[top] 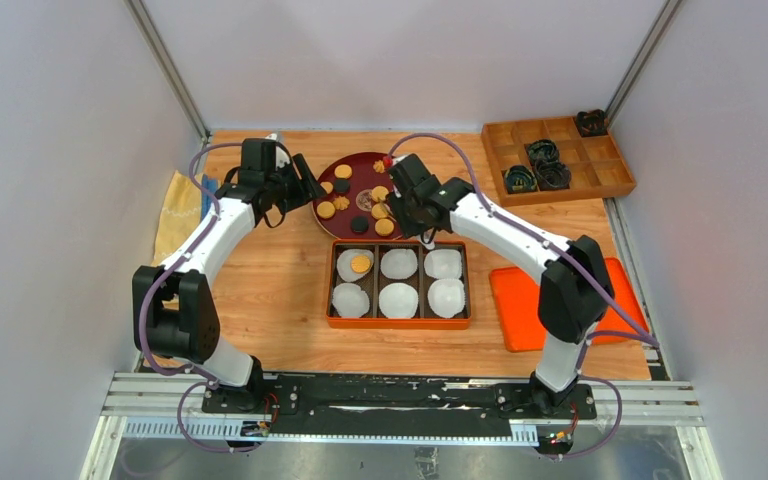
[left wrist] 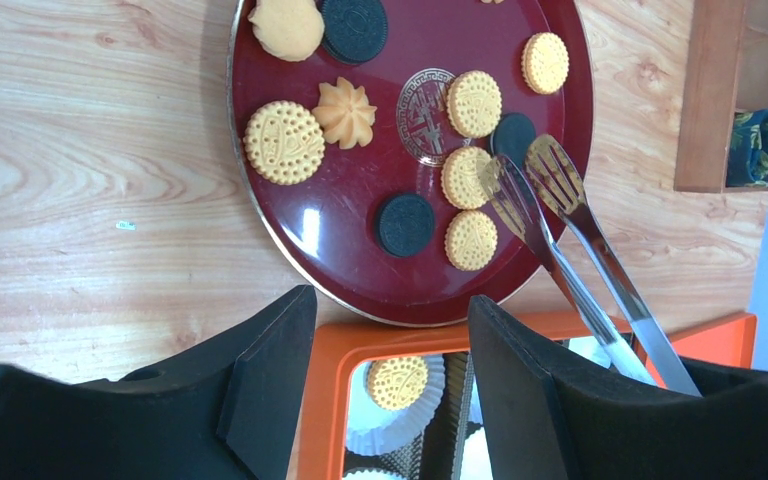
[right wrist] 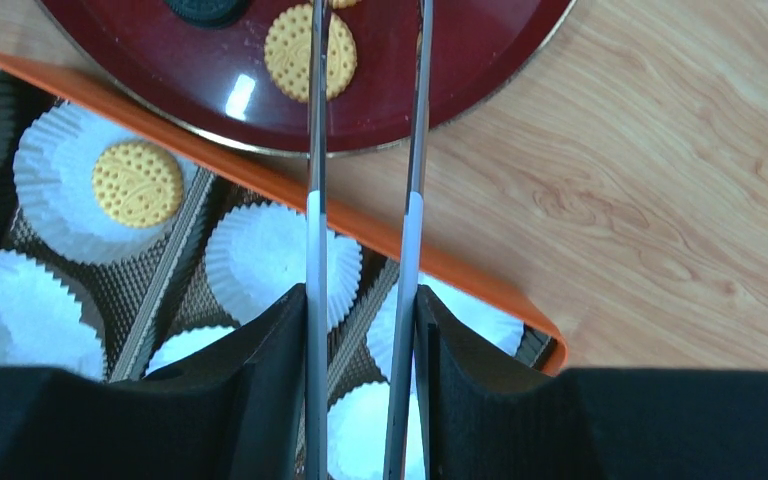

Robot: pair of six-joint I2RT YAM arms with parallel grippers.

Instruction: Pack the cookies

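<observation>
Fingers (right wrist: 260,400) of the right gripper (right wrist: 360,300) clamp slim metal tongs (right wrist: 317,150), tips over round golden and dark cookies (left wrist: 284,142) on the dark-red round plate (left wrist: 360,270). Left gripper (left wrist: 390,300) gapes wide, empty. 1 golden cookie (right wrist: 137,183) sits in the far-left white paper cup (right wrist: 60,160) of the orange box (right wrist: 480,300).

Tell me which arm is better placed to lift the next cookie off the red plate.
Right. The right fingers grip the tongs, whose tips hang over the cookies on the plate. The left fingers stand open and empty beside the plate.
</observation>
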